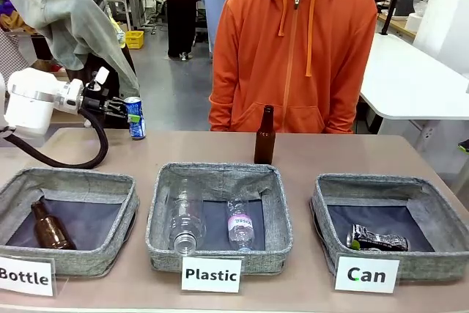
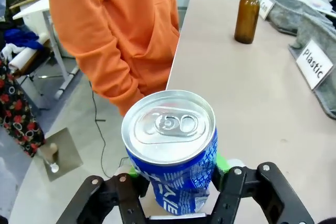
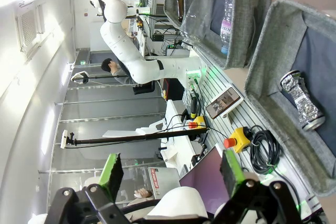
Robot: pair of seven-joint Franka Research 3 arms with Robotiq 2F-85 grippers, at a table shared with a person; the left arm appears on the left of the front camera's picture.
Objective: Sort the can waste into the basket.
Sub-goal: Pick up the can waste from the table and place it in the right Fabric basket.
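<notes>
A bright blue can (image 1: 134, 117) with white lettering sits slightly tilted at the table's far left edge, and my left gripper (image 1: 126, 112) is shut on it from the left. The left wrist view looks down on the blue can's (image 2: 170, 148) silver top, its body pinched between my left gripper's (image 2: 176, 182) green pads. A dark black-and-silver can (image 1: 377, 240) lies in the grey basket (image 1: 333, 192) signed "Can" at the right. My right gripper (image 3: 171, 174) is open and holds nothing; beyond it are the basket (image 3: 273, 51) and the dark can (image 3: 302, 100).
A brown glass bottle (image 1: 264, 135) stands upright at the table's far middle, in front of a person in an orange hoodie (image 1: 293, 49). The middle "Plastic" bin (image 1: 157, 218) holds two clear bottles. The left "Bottle" bin (image 1: 15, 196) holds a brown bottle.
</notes>
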